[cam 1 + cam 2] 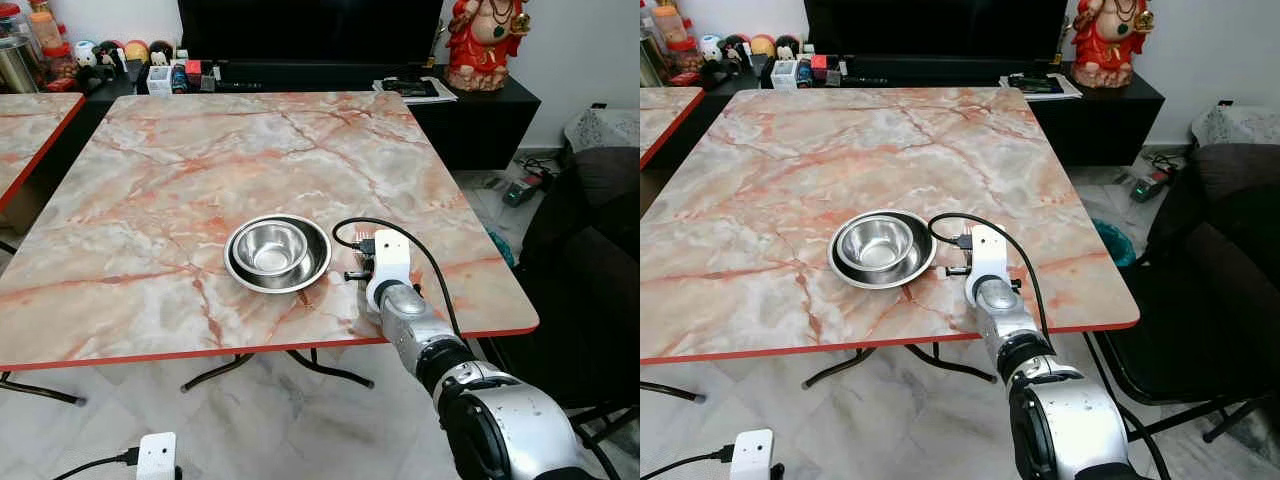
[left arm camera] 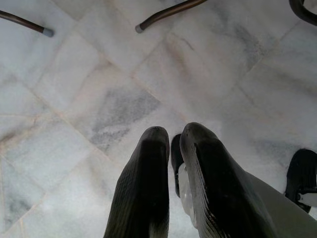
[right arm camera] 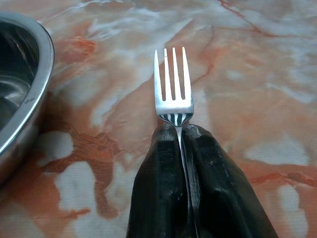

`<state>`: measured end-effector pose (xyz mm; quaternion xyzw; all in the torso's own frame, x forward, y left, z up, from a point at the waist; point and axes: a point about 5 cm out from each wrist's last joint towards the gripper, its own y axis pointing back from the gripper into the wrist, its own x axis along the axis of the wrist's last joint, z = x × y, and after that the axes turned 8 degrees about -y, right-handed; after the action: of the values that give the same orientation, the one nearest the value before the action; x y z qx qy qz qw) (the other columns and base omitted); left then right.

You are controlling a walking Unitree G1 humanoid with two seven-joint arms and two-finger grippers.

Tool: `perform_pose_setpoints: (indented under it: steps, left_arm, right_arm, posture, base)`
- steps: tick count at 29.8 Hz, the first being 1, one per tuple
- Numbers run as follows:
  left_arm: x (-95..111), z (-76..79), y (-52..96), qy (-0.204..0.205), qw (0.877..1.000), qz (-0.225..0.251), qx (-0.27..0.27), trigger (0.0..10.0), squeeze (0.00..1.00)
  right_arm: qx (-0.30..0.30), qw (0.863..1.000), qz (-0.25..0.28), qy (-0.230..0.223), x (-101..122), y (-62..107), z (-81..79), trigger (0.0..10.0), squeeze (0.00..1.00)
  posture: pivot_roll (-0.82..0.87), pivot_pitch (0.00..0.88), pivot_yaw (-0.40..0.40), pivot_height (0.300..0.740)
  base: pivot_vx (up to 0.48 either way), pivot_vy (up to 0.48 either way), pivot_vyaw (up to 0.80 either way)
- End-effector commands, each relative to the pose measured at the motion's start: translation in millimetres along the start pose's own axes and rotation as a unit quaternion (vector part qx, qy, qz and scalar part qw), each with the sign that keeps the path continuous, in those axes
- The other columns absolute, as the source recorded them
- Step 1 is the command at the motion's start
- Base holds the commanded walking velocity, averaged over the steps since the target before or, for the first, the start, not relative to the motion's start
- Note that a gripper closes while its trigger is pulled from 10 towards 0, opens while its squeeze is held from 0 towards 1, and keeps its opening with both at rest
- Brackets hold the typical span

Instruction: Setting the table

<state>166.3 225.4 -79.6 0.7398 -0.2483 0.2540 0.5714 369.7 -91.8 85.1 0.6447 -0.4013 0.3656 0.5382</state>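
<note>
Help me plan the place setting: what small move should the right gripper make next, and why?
Probably lower the fork onto the table and let go. The right gripper pinches its handle just beside the steel bowl, tines above bare marble.

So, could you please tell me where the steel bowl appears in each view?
Left eye view: steel bowl, lower middle.
Right eye view: same spot, left of centre.
Left wrist view: faces the floor.
Right wrist view: its rim, beside the fork.
Shared landmark: marble table.
</note>
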Motion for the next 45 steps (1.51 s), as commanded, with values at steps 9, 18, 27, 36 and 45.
perform_pose_setpoints:
  steps: [9,18,27,36,45]
  left_arm:
    - [1.6,-0.5,0.3,0.013,1.000,0.010,0.007,10.0,0.00]
    - [14.2,1.1,-2.2,0.021,0.999,0.040,0.008,10.0,0.00]
    - [25.6,5.9,-5.3,0.016,0.998,0.054,-0.007,10.0,0.00]
    - [39.1,11.2,-8.5,0.004,0.997,0.069,-0.017,10.0,0.00]
    - [47.3,9.7,-10.9,-0.002,0.997,0.074,-0.010,10.0,0.00]
  right_arm:
    - [0.003,1.000,0.022,-0.004,4.7,0.1,1.6,10.0,0.00]
    - [0.032,0.993,0.105,0.042,17.3,3.5,0.7,10.0,0.00]
    - [0.002,0.976,0.216,0.040,30.5,14.7,20.0,10.0,0.00]
    - [0.010,0.955,0.296,0.023,37.1,33.4,17.7,10.0,0.00]
    - [0.014,0.961,0.275,0.025,16.8,38.9,8.8,10.0,0.00]
  posture:
    - [0.09,0.064,-0.059,0.740]
    - [0.08,0.031,-0.061,0.740]
    - [0.04,0.000,-0.037,0.740]
    - [0.01,0.000,-0.014,0.740]
    - [0.00,0.000,-0.013,0.740]
  base:
    - [0.000,0.000,0.00]
    - [0.000,0.000,0.00]
    - [0.000,0.000,0.00]
    - [0.000,0.000,0.00]
    - [0.000,0.000,0.36]
